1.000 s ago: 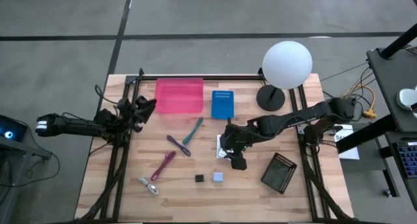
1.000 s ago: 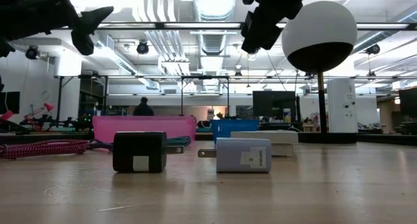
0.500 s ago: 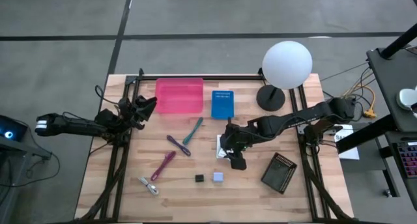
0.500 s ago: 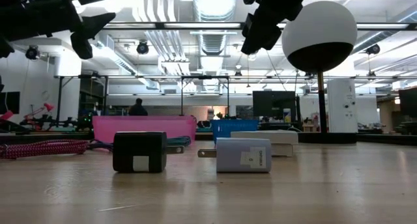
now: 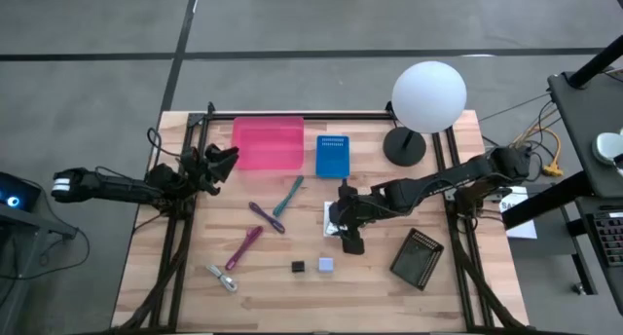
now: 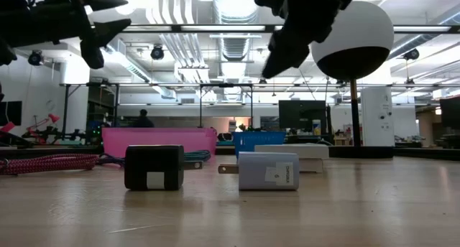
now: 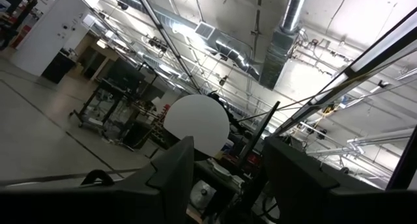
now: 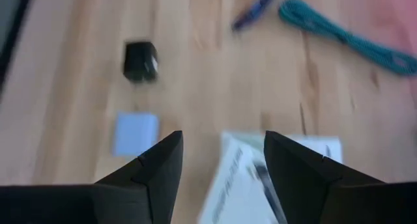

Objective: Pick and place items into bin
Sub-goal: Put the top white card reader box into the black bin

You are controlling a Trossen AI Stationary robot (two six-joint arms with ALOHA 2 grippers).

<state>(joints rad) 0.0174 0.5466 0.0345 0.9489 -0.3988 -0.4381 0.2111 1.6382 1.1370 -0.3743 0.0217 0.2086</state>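
Note:
On the table in the high view lie a teal bundled cable [image 5: 288, 196], a purple one [image 5: 266, 217], a magenta one [image 5: 243, 247], a silvery clip [image 5: 222, 278], a black cube [image 5: 298, 267], a lavender cube [image 5: 326, 265] and white cards [image 5: 331, 216]. The pink bin [image 5: 267, 143] stands at the far side. My right gripper [image 5: 351, 241] hovers open above the cards [image 8: 260, 178], near the lavender cube [image 8: 135, 134] and black cube [image 8: 140, 61]. My left gripper [image 5: 227, 160] is open, raised beside the bin's left end.
A blue box [image 5: 332, 156] stands right of the bin. The white globe lamp [image 5: 427, 96] rises at the far right. A dark gridded basket [image 5: 418, 257] lies near the right front. Black frame rails [image 5: 175, 247] run along both table sides. A pink cable [image 6: 43, 163] lies at the left.
My right gripper has tipped and sunk a little above the cards, its arm swinging slightly toward the near edge. My left gripper has edged a little toward the table's right. Nothing on the table has moved.

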